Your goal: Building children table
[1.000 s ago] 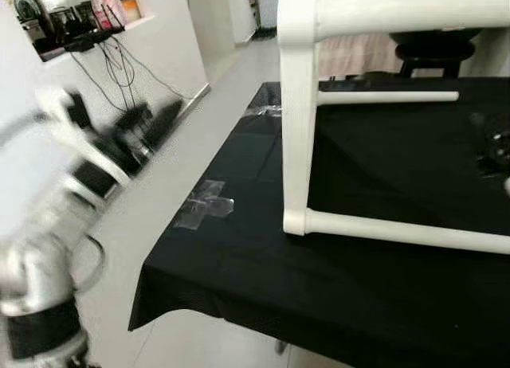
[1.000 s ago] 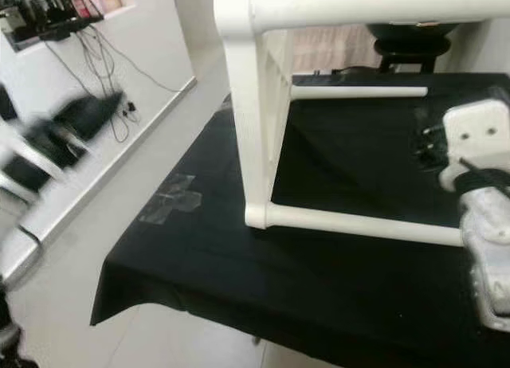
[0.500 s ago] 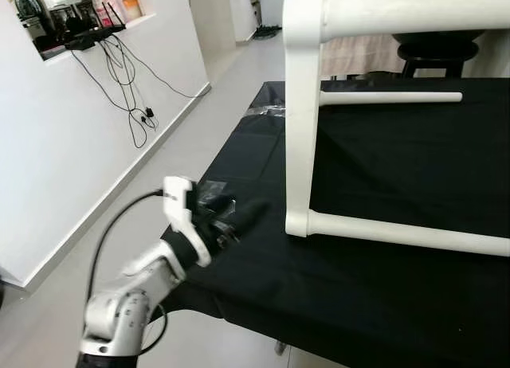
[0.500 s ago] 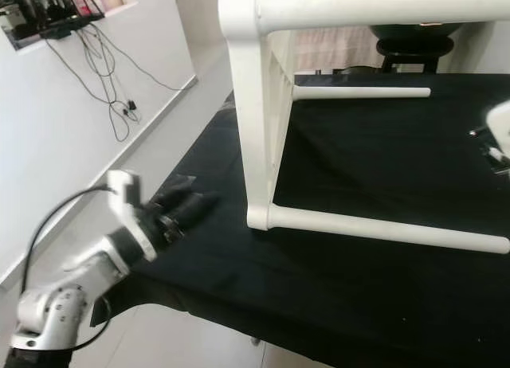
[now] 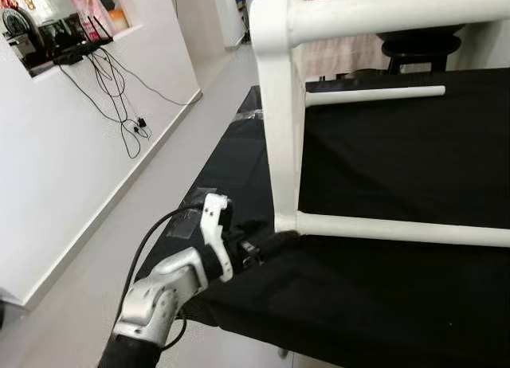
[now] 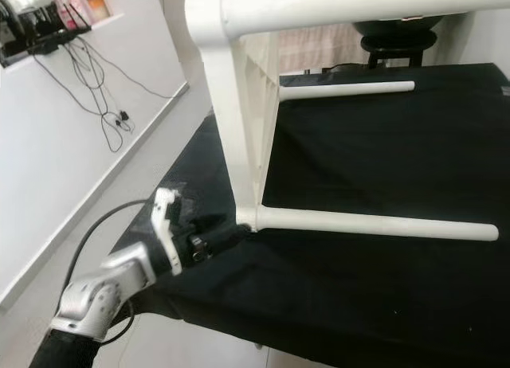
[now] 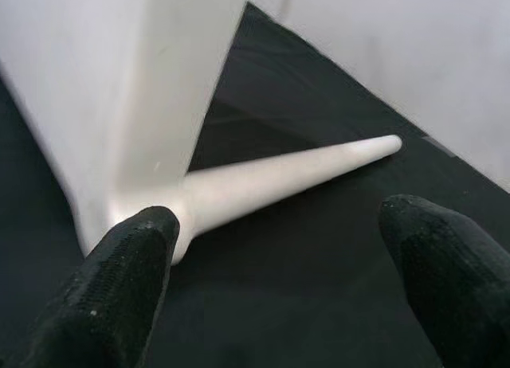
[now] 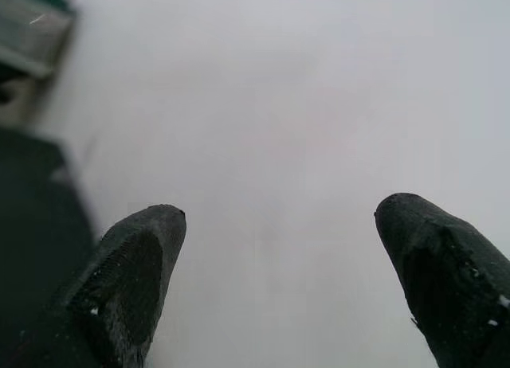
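Observation:
A white children's table frame (image 5: 280, 137) lies on its side on the black-covered table (image 5: 382, 296). One round leg (image 5: 398, 229) lies along the cloth and another leg (image 5: 374, 95) sticks out farther back. My left gripper (image 5: 267, 246) is at the near left corner of the frame, just short of where the lower leg joins it. In the left wrist view its fingers (image 7: 119, 296) stand open around that leg joint (image 7: 179, 213), with nothing between them. The right gripper (image 8: 279, 280) is open with a blurred pale surface in front of it.
Clear tape patches (image 5: 187, 221) mark the black cloth near its left edge. A white wall with dangling cables (image 5: 119, 105) runs along the left, with grey floor between. A dark stool (image 5: 418, 49) stands beyond the table.
My left arm has swung in from the left to the frame's near corner. The right arm has dropped out of the eye views. The camera shifted slightly.

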### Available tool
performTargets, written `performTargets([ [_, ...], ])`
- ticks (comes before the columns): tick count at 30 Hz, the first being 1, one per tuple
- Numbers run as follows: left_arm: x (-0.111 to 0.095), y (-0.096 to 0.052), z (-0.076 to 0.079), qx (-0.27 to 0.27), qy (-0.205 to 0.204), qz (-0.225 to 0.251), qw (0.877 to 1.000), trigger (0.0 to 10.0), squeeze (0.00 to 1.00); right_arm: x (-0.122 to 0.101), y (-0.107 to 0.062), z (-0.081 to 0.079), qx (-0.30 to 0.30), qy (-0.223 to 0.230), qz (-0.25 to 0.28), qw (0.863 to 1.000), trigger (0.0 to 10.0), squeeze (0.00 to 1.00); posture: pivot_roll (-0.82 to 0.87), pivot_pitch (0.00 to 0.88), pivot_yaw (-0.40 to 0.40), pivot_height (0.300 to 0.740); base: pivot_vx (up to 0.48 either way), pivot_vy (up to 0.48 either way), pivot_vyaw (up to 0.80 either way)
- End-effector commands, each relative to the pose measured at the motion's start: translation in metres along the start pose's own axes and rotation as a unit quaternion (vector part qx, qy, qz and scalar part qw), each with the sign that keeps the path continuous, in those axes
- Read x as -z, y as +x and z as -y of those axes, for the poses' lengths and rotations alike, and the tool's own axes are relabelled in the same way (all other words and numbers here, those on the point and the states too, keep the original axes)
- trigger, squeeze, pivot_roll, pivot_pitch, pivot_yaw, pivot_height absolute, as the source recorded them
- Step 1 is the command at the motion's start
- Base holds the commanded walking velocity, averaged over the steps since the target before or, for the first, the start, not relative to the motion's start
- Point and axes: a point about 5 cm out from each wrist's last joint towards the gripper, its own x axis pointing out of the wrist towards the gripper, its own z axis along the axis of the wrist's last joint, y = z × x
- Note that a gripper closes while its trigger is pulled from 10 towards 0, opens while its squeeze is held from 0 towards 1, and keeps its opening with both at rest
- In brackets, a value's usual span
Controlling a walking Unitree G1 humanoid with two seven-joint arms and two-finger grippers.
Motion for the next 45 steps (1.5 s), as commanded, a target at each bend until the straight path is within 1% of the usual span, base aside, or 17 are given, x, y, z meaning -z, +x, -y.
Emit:
performTargets([
  [1,0.005,0.001,-0.006,-0.003,-0.005,-0.012,1.000,10.0,0.00,-0.023,0.002,0.008,0.027,0.001,0.062,0.998,10.0,0.00,-0.26,0.085,0.179,0.740,0.000,0.000,0.00],
  [5,0.005,0.009,-0.006,0.020,-0.008,-0.013,1.000,10.0,0.00,-0.051,0.002,0.007,0.009,-0.008,0.141,0.990,10.0,0.00,-0.27,0.086,0.180,0.740,0.000,0.000,0.00],
  [7,0.004,0.014,-0.004,0.031,-0.004,-0.012,0.999,10.0,0.00,-0.065,0.002,-0.002,-0.030,-0.030,0.182,0.982,10.0,0.00,-0.27,0.085,0.178,0.740,0.000,0.000,0.00],
  [8,0.004,0.017,-0.003,0.033,0.010,-0.009,0.999,10.0,0.00,-0.068,-0.002,-0.019,-0.083,-0.031,0.192,0.977,10.0,0.00,-0.27,0.084,0.173,0.740,0.000,0.000,0.00],
  [10,0.003,0.017,-0.003,0.032,0.016,-0.007,0.999,10.0,0.00,-0.067,-0.004,-0.024,-0.096,-0.027,0.190,0.977,10.0,0.00,-0.27,0.084,0.173,0.740,0.000,0.000,0.00],
  [11,0.002,0.018,-0.005,0.011,0.025,0.006,1.000,10.0,0.00,-0.057,-0.013,-0.046,-0.154,0.006,0.167,0.974,10.0,0.00,-0.26,0.083,0.166,0.740,0.000,0.000,0.00],
  [14,0.002,0.018,-0.006,0.006,0.026,0.010,1.000,10.0,0.00,-0.055,-0.016,-0.052,-0.168,0.015,0.161,0.972,10.0,0.00,-0.26,0.083,0.166,0.740,0.000,0.000,0.00],
  [18,-0.001,0.010,-0.005,-0.015,0.034,0.041,0.998,10.0,0.00,-0.033,-0.033,-0.079,-0.218,0.053,0.110,0.968,10.0,0.00,-0.25,0.083,0.162,0.740,0.000,-0.107,0.00],
  [24,-0.001,0.003,-0.001,-0.010,0.038,0.047,0.998,10.0,0.00,-0.028,-0.041,-0.090,-0.237,0.068,0.097,0.964,10.0,0.00,-0.24,0.082,0.160,0.740,0.000,-0.456,0.00],
  [25,-0.003,0.001,0.002,-0.004,0.027,0.057,0.998,10.0,0.00,-0.032,-0.046,-0.103,-0.265,0.085,0.106,0.955,10.0,0.00,-0.24,0.073,0.153,0.740,0.000,-0.461,0.00],
  [27,-0.006,0.004,0.006,0.006,0.020,0.066,0.998,10.0,0.00,-0.040,-0.051,-0.114,-0.291,0.104,0.119,0.944,10.0,0.00,-0.24,0.065,0.150,0.740,0.000,-0.461,0.00],
  [32,-0.014,0.014,0.013,0.018,0.015,0.080,0.997,10.0,0.00,-0.060,-0.060,-0.132,-0.340,0.136,0.150,0.918,10.0,0.00,-0.23,0.059,0.147,0.740,0.000,-0.276,0.00],
  [33,-0.014,0.014,0.013,0.018,0.015,0.080,0.997,10.0,0.00,-0.060,-0.060,-0.132,-0.340,0.136,0.150,0.918,10.0,0.00,-0.23,0.059,0.147,0.740,0.000,0.000,0.00],
  [34,-0.016,0.015,0.012,0.012,0.016,0.085,0.996,10.0,0.00,-0.066,-0.064,-0.135,-0.356,0.146,0.160,0.909,10.0,0.00,-0.23,0.056,0.149,0.740,0.000,0.000,0.00],
  [35,-0.016,0.015,0.012,0.012,0.016,0.085,0.996,10.0,0.00,-0.066,-0.064,-0.135,-0.356,0.146,0.160,0.909,10.0,0.00,-0.23,0.056,0.149,0.740,0.000,0.000,0.00],
  [38,-0.017,0.015,0.006,-0.016,0.026,0.089,0.996,10.0,0.00,-0.078,-0.076,-0.144,-0.398,0.156,0.184,0.885,10.0,0.00,-0.23,0.055,0.147,0.740,0.000,0.000,0.00],
  [45,-0.013,0.007,-0.009,-0.080,0.035,0.079,0.993,10.0,0.00,-0.076,-0.081,-0.144,-0.419,0.127,0.199,0.877,10.0,0.00,-0.23,0.058,0.147,0.740,0.000,0.000,0.00],
])
